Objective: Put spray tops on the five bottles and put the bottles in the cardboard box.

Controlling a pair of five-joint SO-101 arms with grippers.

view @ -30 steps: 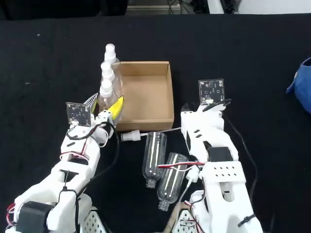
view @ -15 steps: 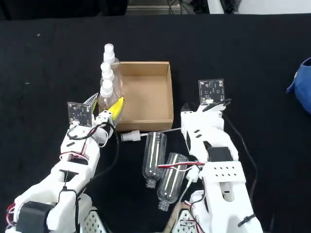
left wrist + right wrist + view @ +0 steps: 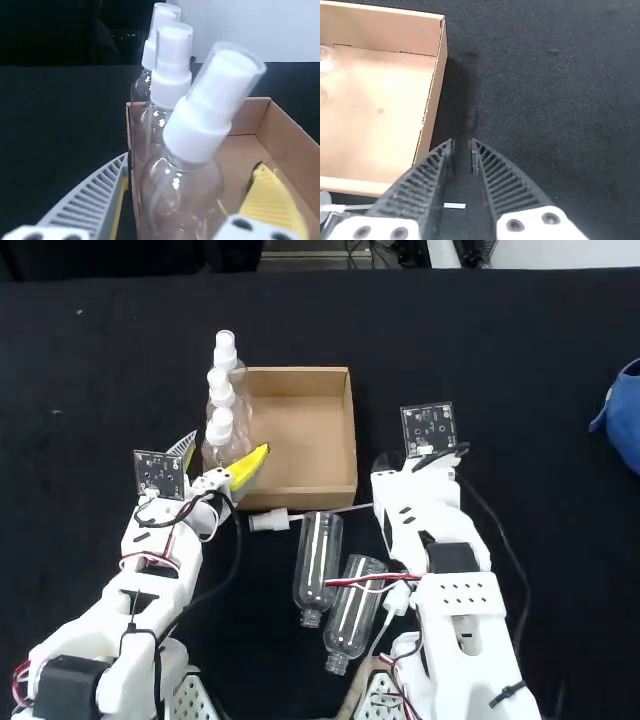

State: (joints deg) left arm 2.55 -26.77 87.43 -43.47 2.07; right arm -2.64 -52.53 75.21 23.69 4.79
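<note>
Three bottles with white spray tops stand in a row at the left wall of the cardboard box [image 3: 305,440]; the nearest bottle [image 3: 221,432] [image 3: 180,195] is between the fingers of my left gripper [image 3: 214,458]. That gripper is open: its grey finger [image 3: 90,207] is outside the box wall and its yellow finger [image 3: 270,200] is inside, both clear of the bottle. Two topless bottles [image 3: 317,555] [image 3: 355,608] lie on the table in front of the box. A loose spray top [image 3: 270,521] lies by the box's front wall. My right gripper [image 3: 461,149] is shut on nothing, just right of the box [image 3: 380,110].
Black cloth covers the table [image 3: 500,350]. A blue object [image 3: 622,418] pokes in at the right edge. The right arm [image 3: 425,530] lies beside the two lying bottles, its cable crossing one of them. The box floor right of the standing bottles is bare.
The left gripper's yellow finger has swung away from the nearest bottle, letting it go. The right wrist has shifted slightly left.
</note>
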